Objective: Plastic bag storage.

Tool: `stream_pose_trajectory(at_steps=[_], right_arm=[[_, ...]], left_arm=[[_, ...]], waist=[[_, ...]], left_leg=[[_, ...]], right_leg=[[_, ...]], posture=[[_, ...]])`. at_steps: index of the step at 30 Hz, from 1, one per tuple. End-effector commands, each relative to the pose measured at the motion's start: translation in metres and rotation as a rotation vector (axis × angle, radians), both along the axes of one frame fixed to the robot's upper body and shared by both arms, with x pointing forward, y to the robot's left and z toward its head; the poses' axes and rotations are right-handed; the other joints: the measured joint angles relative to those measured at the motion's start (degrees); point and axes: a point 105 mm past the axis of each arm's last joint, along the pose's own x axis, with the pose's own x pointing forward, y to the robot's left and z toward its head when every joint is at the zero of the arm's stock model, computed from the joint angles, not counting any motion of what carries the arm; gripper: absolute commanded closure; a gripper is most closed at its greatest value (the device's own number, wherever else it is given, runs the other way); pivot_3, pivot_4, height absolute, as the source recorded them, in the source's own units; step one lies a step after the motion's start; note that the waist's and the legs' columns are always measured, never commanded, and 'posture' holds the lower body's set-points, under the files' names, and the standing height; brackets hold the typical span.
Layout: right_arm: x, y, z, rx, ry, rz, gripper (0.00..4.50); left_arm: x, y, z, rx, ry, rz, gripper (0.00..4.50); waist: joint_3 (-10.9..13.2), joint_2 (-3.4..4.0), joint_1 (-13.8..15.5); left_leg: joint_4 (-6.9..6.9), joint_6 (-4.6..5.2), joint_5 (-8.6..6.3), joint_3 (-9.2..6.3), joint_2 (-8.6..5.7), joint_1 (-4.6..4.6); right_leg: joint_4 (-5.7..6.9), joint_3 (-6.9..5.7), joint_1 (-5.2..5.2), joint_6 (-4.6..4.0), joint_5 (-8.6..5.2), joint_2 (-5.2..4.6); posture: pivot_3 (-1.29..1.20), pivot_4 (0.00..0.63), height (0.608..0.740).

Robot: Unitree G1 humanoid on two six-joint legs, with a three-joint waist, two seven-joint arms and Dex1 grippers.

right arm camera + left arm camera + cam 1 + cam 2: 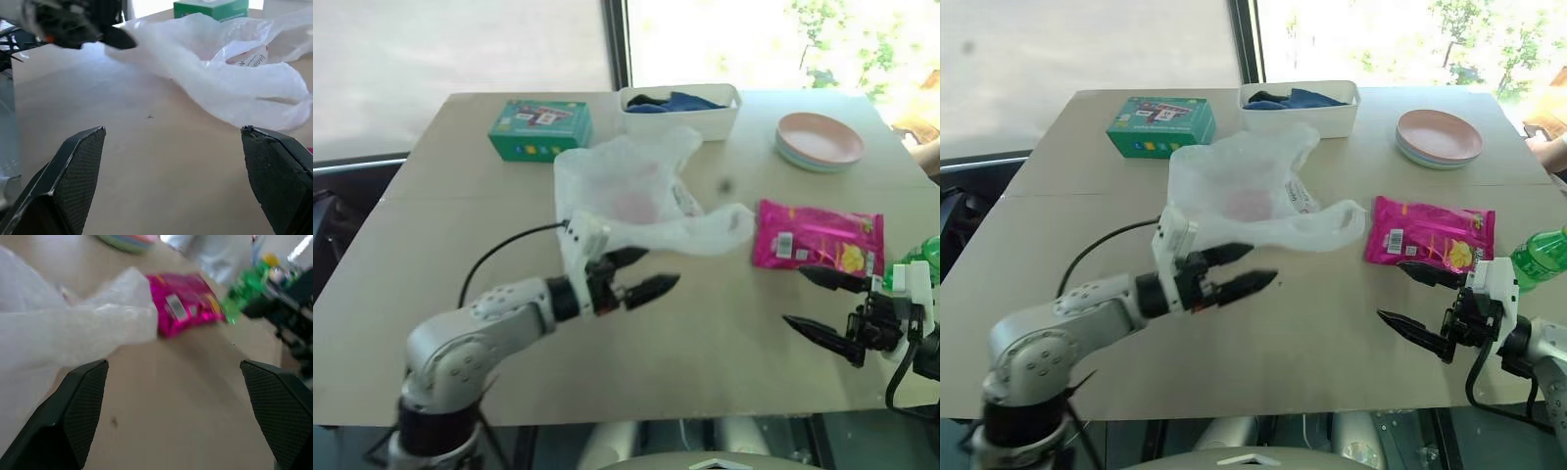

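Translucent plastic bag lies just beyond open left end effector.

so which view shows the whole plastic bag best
The right eye view: the plastic bag lies whole on the table, handle loop included; the left eye view shows the same. The left wrist view catches a blurred stretch of it, and the right wrist view shows its crumpled near side, cut off at the edge.

The scene is lit brightly by daylight from the window behind the table, which is washed out by glare. The left wrist view is smeared by motion blur.
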Motion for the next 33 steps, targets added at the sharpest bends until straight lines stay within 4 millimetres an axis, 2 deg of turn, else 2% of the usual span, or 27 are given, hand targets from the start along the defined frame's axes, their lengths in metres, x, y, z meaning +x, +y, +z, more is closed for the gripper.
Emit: stream_pose_trajectory(at_steps=[1, 4, 6, 7, 10, 14, 17, 21, 23, 26, 28, 33], right_arm=[[-0.001, -0.002, 0.01, 0.012, -0.053, -0.023, 0.0], [0.001, -0.001, 0.007, 0.016, -0.056, -0.032, 0.0], [0.002, 0.0, 0.006, 0.015, -0.058, -0.031, 0.0], [0.002, 0.0, 0.005, 0.009, -0.061, -0.027, 0.0], [0.005, -0.001, 0.005, 0.006, -0.07, -0.032, 0.0], [0.006, -0.001, 0.005, 0.009, -0.073, -0.036, 0.0], [0.006, 0.001, 0.004, 0.012, -0.074, -0.032, 0.0], [0.006, 0.002, 0.001, 0.011, -0.073, -0.031, 0.0], [0.005, 0.002, 0.0, 0.013, -0.07, -0.034, 0.0], [0.006, 0.004, -0.002, 0.017, -0.069, -0.038, 0.0], [0.007, 0.007, -0.003, 0.025, -0.068, -0.034, 0.0], [0.012, 0.011, -0.006, 0.034, -0.067, -0.026, 0.0]], left_arm=[[0.019, 0.054, 0.017, -0.022, -0.048, 0.178, 0.03], [0.012, 0.063, 0.022, -0.003, -0.046, 0.136, 0.03], [0.013, 0.057, 0.028, -0.078, -0.04, 0.115, 0.03], [0.014, 0.045, 0.03, -0.043, -0.091, 0.082, 0.03], [0.012, 0.02, 0.023, 0.2, -0.273, -0.041, 0.03], [0.011, 0.008, -0.001, 0.443, -0.38, -0.21, 0.03], [0.027, 0.012, -0.011, 0.572, -0.451, -0.224, 0.03], [0.052, 0.019, -0.011, 0.721, -0.597, -0.203, 0.03], [0.059, 0.018, -0.006, 0.734, -0.658, -0.193, 0.03], [0.058, 0.021, -0.006, 0.731, -0.675, -0.204, 0.84], [0.057, 0.032, -0.011, 0.772, -0.667, -0.207, 1.67], [0.055, 0.086, -0.014, 0.91, -0.62, -0.134, 4.08]], waist=[[0.0, 0.02, 0.3], [0.1, -0.06, 0.4], [0.1, -0.03, 0.5], [0.1, -0.04, 0.6], [0.2, -0.13, 0.4], [0.2, -0.02, 0.2], [0.3, 0.05, 0.3], [0.3, 0.0, 0.4], [0.3, 0.0, 0.4], [0.3, -0.03, 0.2], [0.3, -0.03, 0.0], [0.3, -0.02, -0.9]], left_leg=[[0.03, -0.01, 0.01, -0.02, 0.0, 0.06], [0.05, -0.02, 0.0, -0.03, -0.01, 0.08], [0.06, -0.01, 0.0, -0.02, -0.1, 0.07], [0.06, 0.0, 0.0, -0.02, -0.12, 0.06], [0.08, -0.01, 0.0, -0.08, -0.12, 0.01], [-0.03, -0.03, 0.0, 0.04, -0.08, 0.02], [-0.05, -0.02, 0.0, 0.04, -0.06, 0.01], [-0.03, -0.01, 0.0, -0.03, -0.07, -0.03], [-0.03, -0.01, 0.0, -0.04, -0.07, -0.07], [0.04, 0.0, 0.0, -0.01, -0.1, -0.32], [0.2, -0.01, 0.02, 0.01, -0.1, -0.81], [0.18, -0.02, 0.02, 0.01, -0.07, -0.77]], right_leg=[[0.13, -0.02, -0.01, -0.01, -0.01, 0.01], [0.18, -0.03, 0.0, -0.01, 0.0, -0.01], [0.17, -0.02, 0.01, 0.0, 0.0, -0.11], [0.16, -0.02, 0.01, 0.0, 0.0, -0.14], [0.15, -0.04, 0.0, 0.0, 0.0, -0.15], [0.11, 0.06, -0.02, -0.01, 0.0, -0.09], [0.09, 0.06, -0.04, -0.01, 0.0, -0.09], [0.1, 0.02, -0.04, 0.0, 0.0, -0.1], [0.09, -0.02, -0.13, 0.0, 0.0, -0.1], [0.11, 0.01, -0.38, 0.01, 0.01, -0.12], [0.37, 0.01, -0.87, 0.01, 0.01, -0.1], [0.52, -0.02, -0.98, 0.01, 0.01, -0.07]], posture=[[0.0, 0.15, 0.74], [0.0, 0.15, 0.74], [0.0, 0.15, 0.74], [0.0, 0.15, 0.74], [0.0, 0.15, 0.74], [0.0, 0.15, 0.74], [0.0, 0.15, 0.74], [0.0, 0.15, 0.74], [0.0, 0.15, 0.74], [0.0, 0.15, 0.74], [0.0, 0.15, 0.74], [0.0, 0.15, 0.74]])
